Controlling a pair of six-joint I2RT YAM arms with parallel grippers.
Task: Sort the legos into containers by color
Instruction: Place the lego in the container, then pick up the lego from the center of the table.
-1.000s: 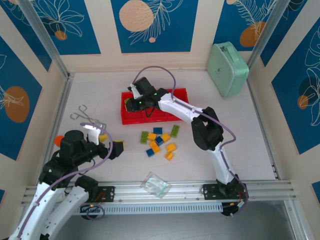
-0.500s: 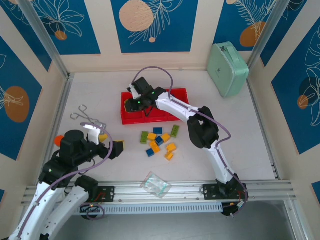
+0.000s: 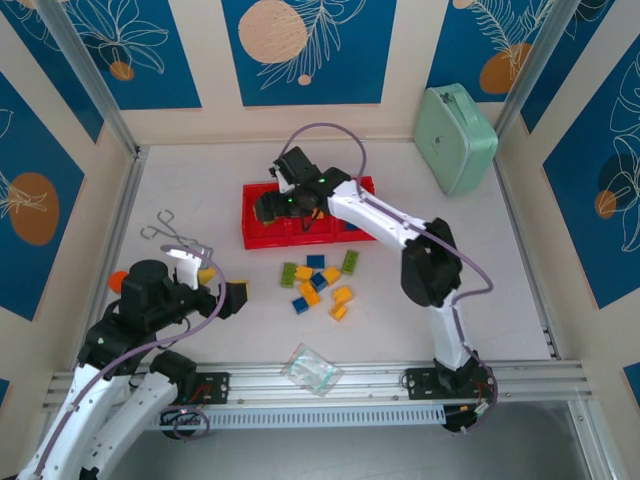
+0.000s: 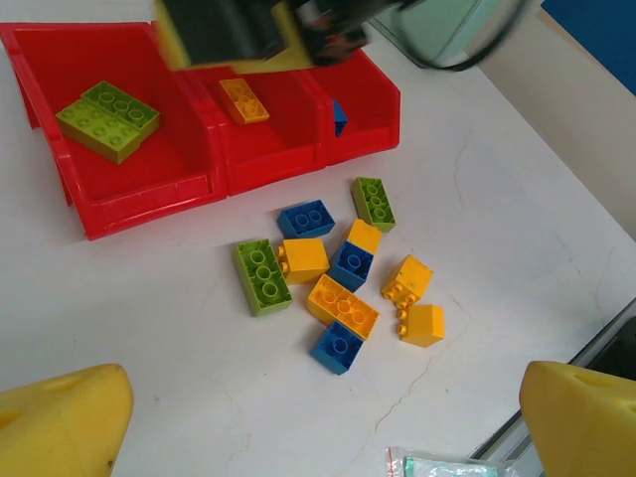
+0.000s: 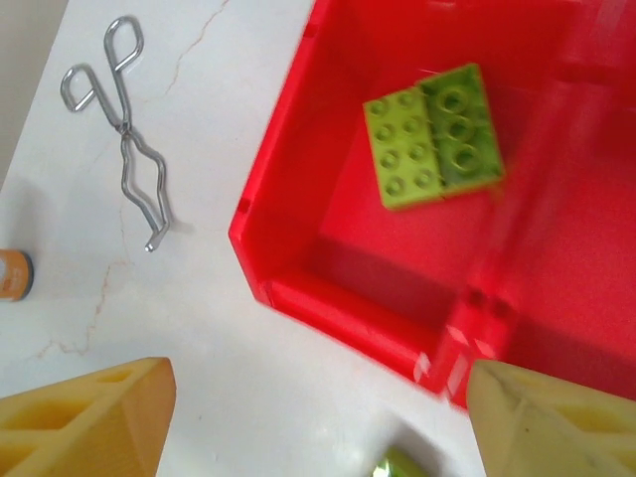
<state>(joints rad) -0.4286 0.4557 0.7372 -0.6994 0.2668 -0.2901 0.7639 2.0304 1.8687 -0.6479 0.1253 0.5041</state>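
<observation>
Three joined red bins sit mid-table. In the left wrist view the left bin holds two lime green legos, the middle one an orange lego, the right one a blue lego. Several loose legos in green, orange and blue lie in front of the bins. My right gripper hovers open and empty over the left bin's front wall, with the green pair beyond it. My left gripper stands open and empty left of the pile, yellow fingertips wide apart.
A mint-green case leans at the back right. Metal tongs and a small orange object lie left of the bins. A clear plastic bag rests near the front rail.
The right arm's elbow has swung to the right and its gripper has shifted slightly right over the bins. The left arm has not moved.
</observation>
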